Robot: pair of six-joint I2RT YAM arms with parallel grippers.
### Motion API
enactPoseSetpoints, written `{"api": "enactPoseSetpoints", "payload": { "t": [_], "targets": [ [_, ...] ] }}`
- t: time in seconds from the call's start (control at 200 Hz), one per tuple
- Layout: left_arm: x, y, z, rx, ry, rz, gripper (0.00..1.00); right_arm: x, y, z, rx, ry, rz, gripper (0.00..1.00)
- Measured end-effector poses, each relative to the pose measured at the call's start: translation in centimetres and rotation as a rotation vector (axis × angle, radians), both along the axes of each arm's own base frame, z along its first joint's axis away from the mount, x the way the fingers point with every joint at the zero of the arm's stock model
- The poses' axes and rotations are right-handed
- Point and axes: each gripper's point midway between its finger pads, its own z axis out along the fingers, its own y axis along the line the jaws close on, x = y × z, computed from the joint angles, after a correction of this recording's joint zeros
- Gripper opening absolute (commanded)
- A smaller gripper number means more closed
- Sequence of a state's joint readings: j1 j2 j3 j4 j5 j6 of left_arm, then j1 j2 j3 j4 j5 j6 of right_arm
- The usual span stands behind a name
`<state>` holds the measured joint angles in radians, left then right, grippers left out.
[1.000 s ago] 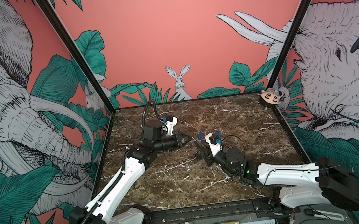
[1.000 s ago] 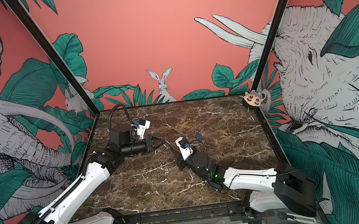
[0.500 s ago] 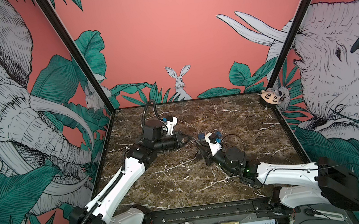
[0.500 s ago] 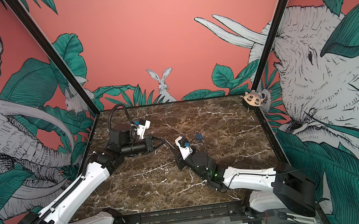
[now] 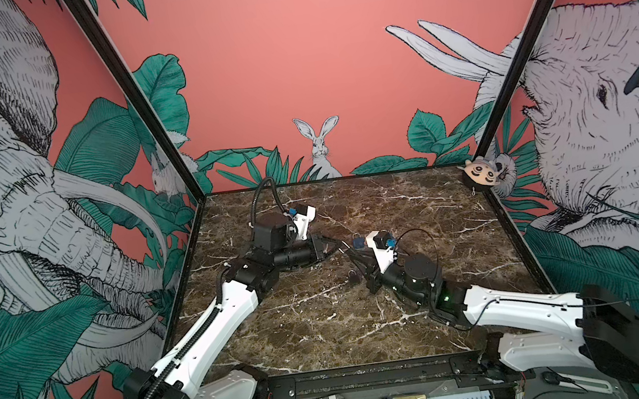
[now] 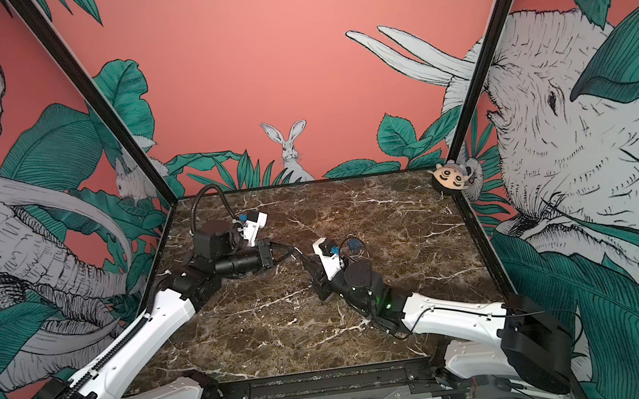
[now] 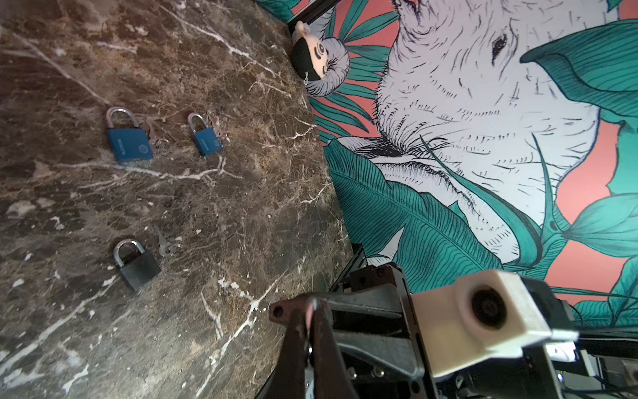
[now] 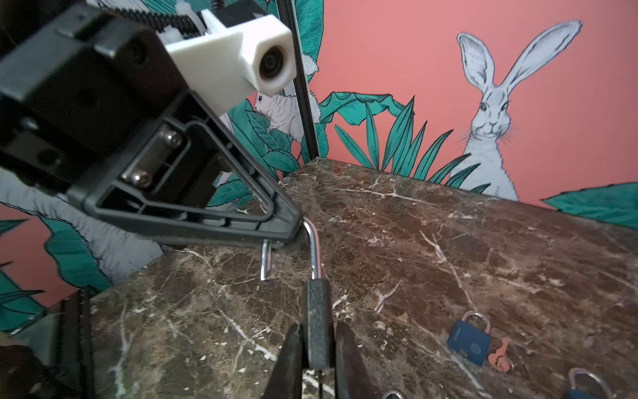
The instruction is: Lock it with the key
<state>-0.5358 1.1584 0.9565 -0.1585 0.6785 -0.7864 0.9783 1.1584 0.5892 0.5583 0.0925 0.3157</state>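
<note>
Near the middle of the table [image 5: 306,336] the arms meet, the left from nine o'clock and the right from about four. The left end effector [image 8: 290,238] is pinched tight on the open shackle [image 8: 312,248] of a grey padlock [image 8: 317,311]. The right end effector [image 8: 317,328] has its fingers [image 8: 293,349] pressed against both sides of the lock's body. A blue padlock [image 8: 469,342] lies flat on the table, with a pinkish key [image 8: 499,357] just beside it.
</note>
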Motion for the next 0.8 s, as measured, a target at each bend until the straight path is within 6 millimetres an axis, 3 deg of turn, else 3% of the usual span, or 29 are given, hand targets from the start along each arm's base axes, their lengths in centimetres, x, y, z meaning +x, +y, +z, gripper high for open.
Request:
{"api": "enactPoseSetpoints", "payload": {
  "t": [0.355,0.8],
  "targets": [
    [-0.5,-0.8,0.3,-0.081,-0.139,-0.068,0.0,-0.9,-1.9,1.8,0.185,0.445,0.095,0.02],
    [-0.5,-1.1,0.5,-0.116,-0.217,-0.088,0.0,-0.9,-2.0,2.3,0.373,0.643,0.126,0.0]
  ]
}}
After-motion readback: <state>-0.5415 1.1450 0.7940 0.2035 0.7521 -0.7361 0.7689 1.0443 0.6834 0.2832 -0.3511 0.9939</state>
